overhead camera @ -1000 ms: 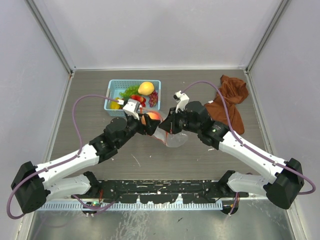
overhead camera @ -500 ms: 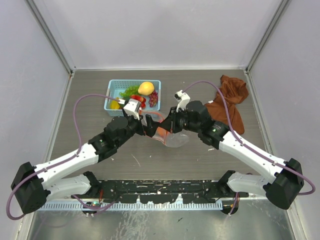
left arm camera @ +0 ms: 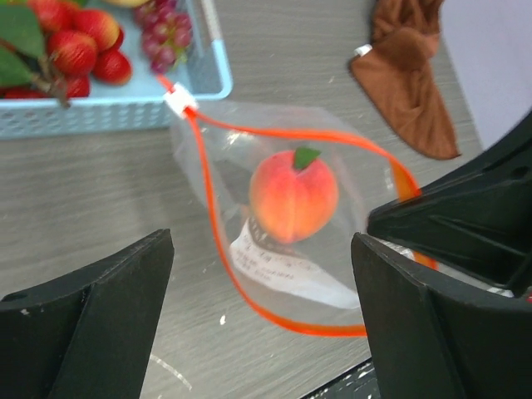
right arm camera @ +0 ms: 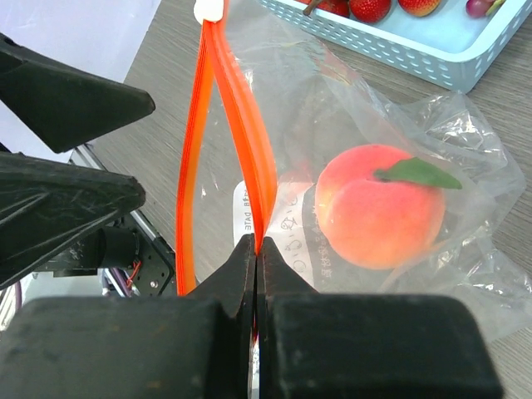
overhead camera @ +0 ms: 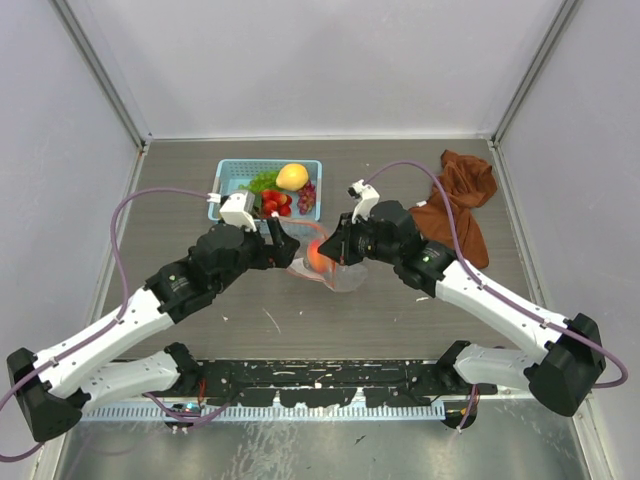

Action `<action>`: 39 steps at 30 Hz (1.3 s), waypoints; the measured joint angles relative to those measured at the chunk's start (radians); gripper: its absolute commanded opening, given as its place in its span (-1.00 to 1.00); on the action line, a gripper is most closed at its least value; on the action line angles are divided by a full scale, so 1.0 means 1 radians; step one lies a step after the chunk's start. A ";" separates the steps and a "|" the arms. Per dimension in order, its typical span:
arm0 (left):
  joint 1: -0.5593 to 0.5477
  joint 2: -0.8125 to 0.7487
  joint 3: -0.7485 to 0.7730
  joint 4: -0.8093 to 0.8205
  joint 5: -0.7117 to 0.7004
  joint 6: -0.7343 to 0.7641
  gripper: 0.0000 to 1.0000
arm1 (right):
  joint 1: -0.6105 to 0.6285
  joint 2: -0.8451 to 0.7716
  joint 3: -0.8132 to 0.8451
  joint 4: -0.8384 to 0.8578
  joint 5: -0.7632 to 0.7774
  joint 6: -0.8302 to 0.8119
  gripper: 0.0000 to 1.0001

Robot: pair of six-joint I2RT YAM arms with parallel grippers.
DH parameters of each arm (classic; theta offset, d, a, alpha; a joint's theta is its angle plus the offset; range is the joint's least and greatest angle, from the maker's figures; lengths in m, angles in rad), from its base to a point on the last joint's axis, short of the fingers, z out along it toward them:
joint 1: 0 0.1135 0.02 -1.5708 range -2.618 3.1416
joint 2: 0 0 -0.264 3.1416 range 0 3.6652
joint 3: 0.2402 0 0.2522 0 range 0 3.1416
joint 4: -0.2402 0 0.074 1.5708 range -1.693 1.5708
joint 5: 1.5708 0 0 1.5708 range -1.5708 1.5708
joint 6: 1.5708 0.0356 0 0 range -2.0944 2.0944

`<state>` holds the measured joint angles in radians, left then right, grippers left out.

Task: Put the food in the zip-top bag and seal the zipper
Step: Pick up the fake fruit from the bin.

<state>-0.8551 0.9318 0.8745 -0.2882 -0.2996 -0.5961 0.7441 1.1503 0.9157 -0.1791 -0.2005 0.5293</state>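
Now R pincer (right arm camera: 255, 249) tight on zipper (right arm camera: 238, 108)

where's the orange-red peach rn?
Centre of the left wrist view: the orange-red peach lies inside the zip-top bag, just off the near right corner of the blue basket, with the right pincer shut on the zipper.

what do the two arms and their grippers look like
The left arm and right arm have white link shells with bulky black joints. A purple cable loops along each, and a white camera block sits at each wrist. The left gripper and right gripper have matte black wedge-shaped fingers.
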 measured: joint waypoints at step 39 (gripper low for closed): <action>-0.010 0.202 0.328 -0.274 0.027 -0.095 -1.00 | -0.015 -0.030 0.051 -0.201 0.256 -0.155 -0.99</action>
<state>-0.8654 1.1339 1.2026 -0.5621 -0.2726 -0.6914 0.7288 1.1202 0.9665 -0.3798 0.0555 0.3744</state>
